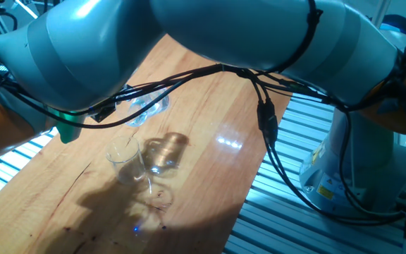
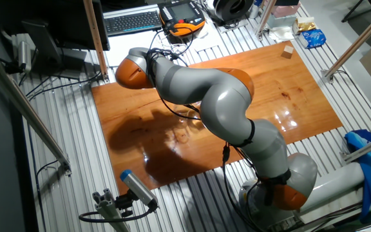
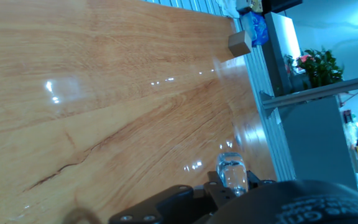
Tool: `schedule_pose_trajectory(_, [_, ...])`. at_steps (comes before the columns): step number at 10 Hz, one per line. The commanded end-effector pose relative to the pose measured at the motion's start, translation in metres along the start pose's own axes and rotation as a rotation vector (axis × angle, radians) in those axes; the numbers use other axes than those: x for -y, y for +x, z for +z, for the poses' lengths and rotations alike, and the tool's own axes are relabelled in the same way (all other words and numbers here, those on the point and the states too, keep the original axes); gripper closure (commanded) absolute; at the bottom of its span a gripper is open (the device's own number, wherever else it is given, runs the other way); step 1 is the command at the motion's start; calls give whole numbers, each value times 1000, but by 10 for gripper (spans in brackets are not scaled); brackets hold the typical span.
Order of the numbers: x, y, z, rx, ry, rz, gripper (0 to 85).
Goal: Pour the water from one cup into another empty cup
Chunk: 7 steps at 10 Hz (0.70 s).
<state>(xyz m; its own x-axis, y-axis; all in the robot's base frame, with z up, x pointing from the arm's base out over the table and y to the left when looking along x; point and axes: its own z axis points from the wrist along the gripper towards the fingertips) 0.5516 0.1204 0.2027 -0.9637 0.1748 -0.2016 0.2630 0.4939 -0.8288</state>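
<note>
In one fixed view two clear glasses stand close together mid-table. The tapered tumbler (image 1: 125, 159) is on the left. A cylindrical glass (image 1: 162, 152) with amber reflections, apparently the mug, is on the right; its handle and the water do not show clearly. The arm (image 1: 189, 35) spans above them and hides the gripper there. In the other fixed view the arm (image 2: 218, 103) covers most of the glasses (image 2: 185, 131). In the hand view the gripper (image 3: 225, 198) is a dark blur at the bottom edge, with one clear glass (image 3: 232, 174) just above it. It holds that glass.
A small wooden block (image 2: 288, 51) sits near a far table corner and also shows in the hand view (image 3: 240, 42). A blue packet (image 2: 313, 38) lies beyond it. The held clear glass shows behind the other glasses. Cables (image 1: 266, 120) hang under the arm. Aluminium rails (image 1: 294, 212) border the table.
</note>
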Motion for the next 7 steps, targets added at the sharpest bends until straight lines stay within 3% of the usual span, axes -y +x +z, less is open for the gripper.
schedule_pose_trajectory(1, [0, 0, 0, -4, -3, 6, 850])
schedule_pose_trajectory(3, [0, 0, 0, -16, -9, 27, 850])
schedule_pose_trajectory(7, [0, 1, -1, -41, 9, 88, 850])
